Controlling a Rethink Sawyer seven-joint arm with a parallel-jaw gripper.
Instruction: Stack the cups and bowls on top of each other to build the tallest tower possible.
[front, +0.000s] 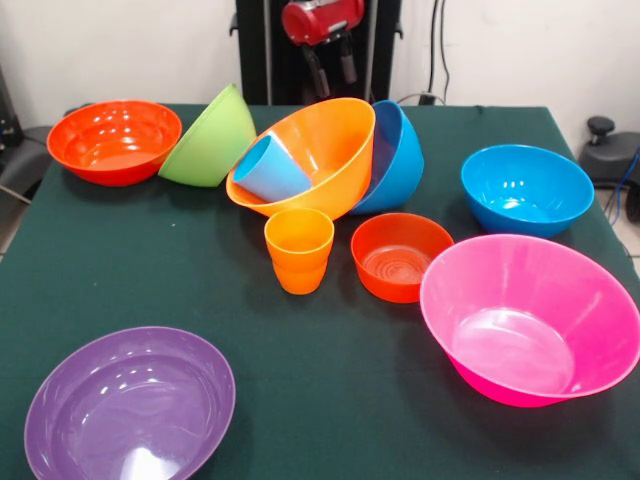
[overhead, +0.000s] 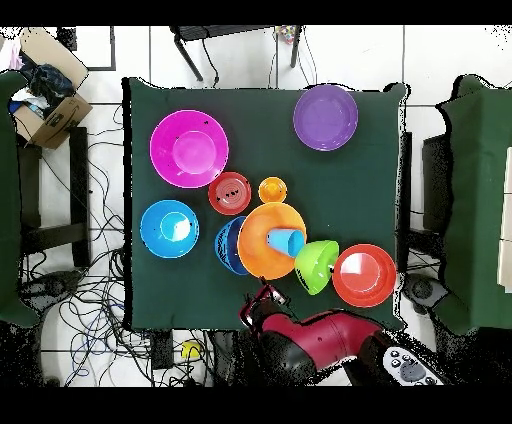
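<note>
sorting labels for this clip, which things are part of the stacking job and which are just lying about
Job: bowls: purple, pink, orange, lime, two blue, two red-orange; orange cup, blue cup.

Lying about: cardboard box, floor cables.

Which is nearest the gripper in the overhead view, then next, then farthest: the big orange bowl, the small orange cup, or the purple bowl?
Measured from the gripper at the table's robot-side edge:
1. Big orange bowl, tilted, just in front of it.
2. Small orange cup, upright, mid-table.
3. Purple bowl, at the far edge.

Bowl cluster (front: 310, 150) blocks table's near middle; open cloth between purple bowl (front: 130, 405) and pink bowl (front: 530, 320).
</note>
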